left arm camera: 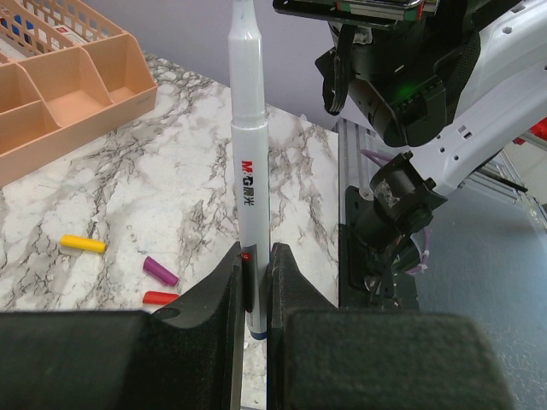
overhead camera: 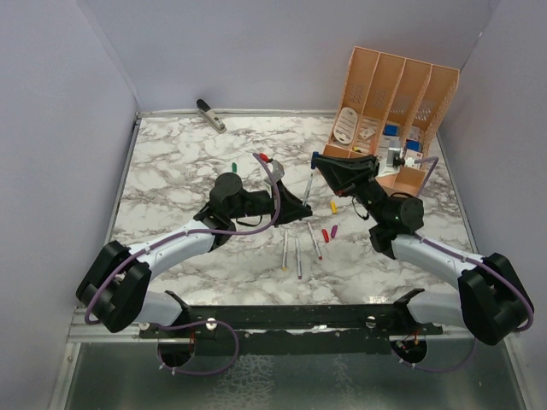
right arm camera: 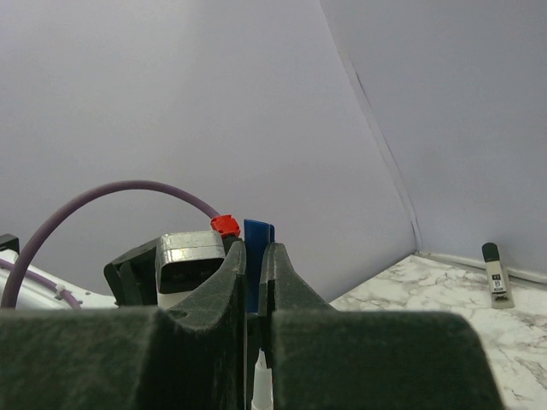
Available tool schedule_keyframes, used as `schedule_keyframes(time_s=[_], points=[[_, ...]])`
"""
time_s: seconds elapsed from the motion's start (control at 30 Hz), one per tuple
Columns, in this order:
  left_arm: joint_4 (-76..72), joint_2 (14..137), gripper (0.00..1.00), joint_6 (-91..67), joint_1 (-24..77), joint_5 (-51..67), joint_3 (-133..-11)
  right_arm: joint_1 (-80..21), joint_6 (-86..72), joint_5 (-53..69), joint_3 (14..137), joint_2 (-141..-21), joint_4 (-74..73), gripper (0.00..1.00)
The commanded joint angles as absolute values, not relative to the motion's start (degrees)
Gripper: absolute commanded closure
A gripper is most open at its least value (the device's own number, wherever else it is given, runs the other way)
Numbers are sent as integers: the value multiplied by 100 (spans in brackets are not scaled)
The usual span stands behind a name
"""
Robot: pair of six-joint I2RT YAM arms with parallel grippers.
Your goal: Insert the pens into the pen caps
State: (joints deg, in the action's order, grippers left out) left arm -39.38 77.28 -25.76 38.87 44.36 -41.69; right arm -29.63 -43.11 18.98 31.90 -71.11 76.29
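My left gripper (left arm camera: pixel 255 258) is shut on a silver-grey pen (left arm camera: pixel 249 145), which points up and away from it towards the right arm. In the top view the left gripper (overhead camera: pixel 302 205) holds this pen (overhead camera: pixel 307 185) aimed at my right gripper (overhead camera: pixel 317 162). The right gripper (right arm camera: pixel 255 254) is shut on a blue pen cap (right arm camera: pixel 258 243). A white pen tip (right arm camera: pixel 261 386) shows just below that cap, between the jaws. Three loose pens (overhead camera: pixel 298 255) lie on the marble near the front. Yellow (overhead camera: pixel 333 206), red (overhead camera: pixel 325 235), magenta (overhead camera: pixel 334 231) and green (overhead camera: pixel 233 166) caps lie loose.
An orange desk organiser (overhead camera: pixel 395 94) with small items stands at the back right. A grey-black stapler-like object (overhead camera: pixel 211 114) lies by the back wall. A purple cable with a red end (overhead camera: pixel 264 160) lies behind the left gripper. Purple walls enclose the marble table (overhead camera: pixel 171 179).
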Motion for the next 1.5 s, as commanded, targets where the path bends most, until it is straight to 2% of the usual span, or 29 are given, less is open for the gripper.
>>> schedule_keyframes(time_s=[0.0, 1.47], points=[[-4123, 7688, 100, -2413, 3928, 4508, -4298, -2995, -4145, 2034, 3282, -6999, 7456, 99], [-4096, 7723, 100, -2446, 3928, 4293, -4401, -3094, -4065, 2019, 2929, -7019, 7508, 99]])
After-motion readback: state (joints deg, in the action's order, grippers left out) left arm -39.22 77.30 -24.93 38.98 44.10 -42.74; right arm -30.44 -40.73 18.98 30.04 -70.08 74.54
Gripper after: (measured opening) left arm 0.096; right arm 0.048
